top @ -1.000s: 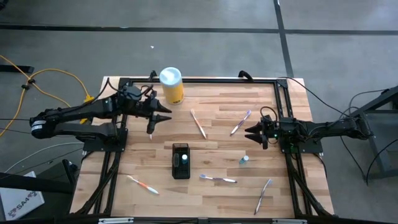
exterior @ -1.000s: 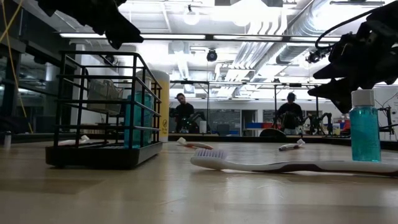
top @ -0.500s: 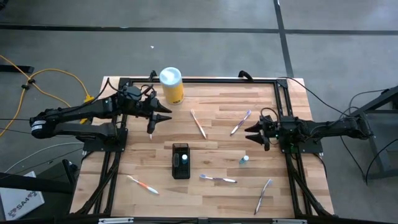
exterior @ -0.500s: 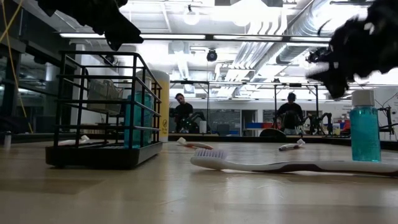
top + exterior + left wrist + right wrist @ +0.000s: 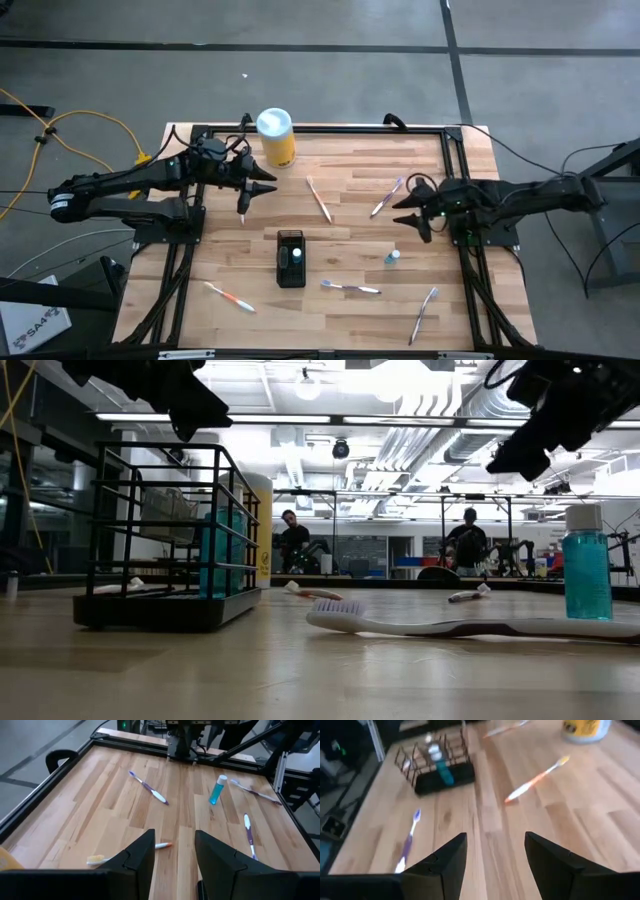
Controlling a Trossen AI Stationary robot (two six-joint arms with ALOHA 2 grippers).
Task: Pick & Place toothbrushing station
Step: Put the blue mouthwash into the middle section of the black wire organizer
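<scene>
The toothbrushing station (image 5: pixel 291 258) is a black wire-sided holder standing on its base at the table's middle, with a teal bottle inside; it also shows in the low view (image 5: pixel 170 540) and the right wrist view (image 5: pixel 437 762). My left gripper (image 5: pixel 268 184) hangs open above the table's far left part, beside a yellow canister (image 5: pixel 275 137); its fingers (image 5: pixel 142 855) have nothing between them. My right gripper (image 5: pixel 400 213) hangs open above the table's right side, pointing toward the station, with nothing between its fingers (image 5: pixel 445 860).
Several toothbrushes lie flat on the wood: an orange-white one (image 5: pixel 319 199), purple ones (image 5: pixel 386 196) (image 5: pixel 350 287) (image 5: pixel 423 315), and an orange one (image 5: pixel 230 297). A small teal bottle (image 5: pixel 393 257) stands near the right arm. A black frame (image 5: pixel 320 129) rims the table.
My right gripper has risen higher above the table, rolled about its own axis, and shifted a little toward the table's middle. It has stayed open. Nothing on the table has moved.
</scene>
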